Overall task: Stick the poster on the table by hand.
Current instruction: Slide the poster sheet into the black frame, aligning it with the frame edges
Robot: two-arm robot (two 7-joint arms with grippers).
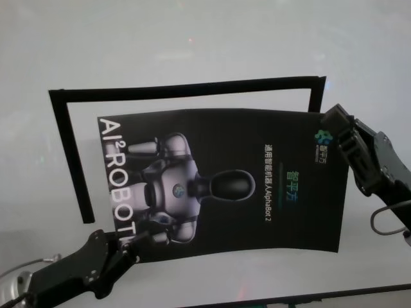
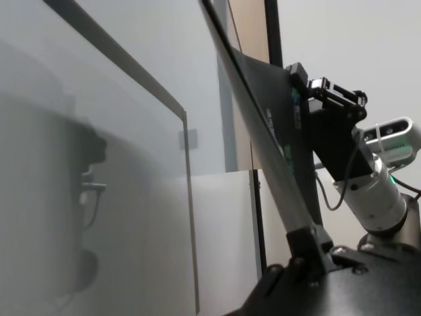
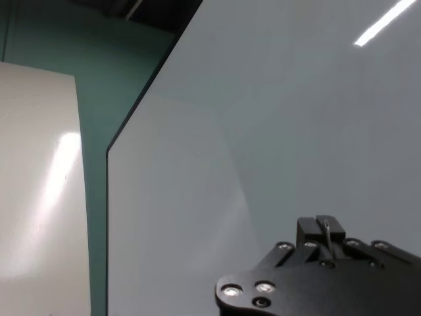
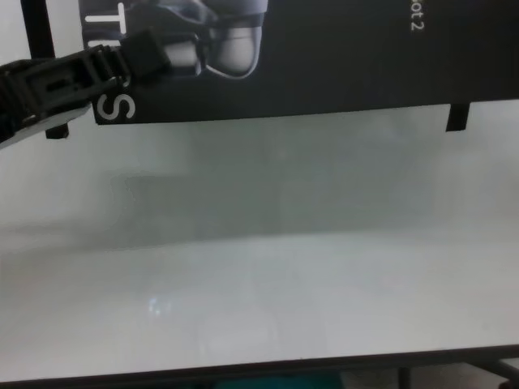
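The tabletop (image 1: 205, 38) carries a black tape frame (image 1: 67, 154) marking the target. I have the poster (image 1: 225, 186) held taut above it, inside the frame, so it can go down flat. My left tool (image 1: 125, 247) pinches its near-left corner; my right tool (image 1: 331, 122) pinches the far-right corner, diagonally opposite, keeping the sheet stretched.

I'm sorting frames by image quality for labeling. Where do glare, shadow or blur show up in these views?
Head view: soft sheen on the poster, print readable. Chest view: a faint shadow on the table under the poster's edge. Left wrist view: the left gripper on the poster edge is near and blurred. Right wrist view: a bright streak of glare on the table, upper corner.
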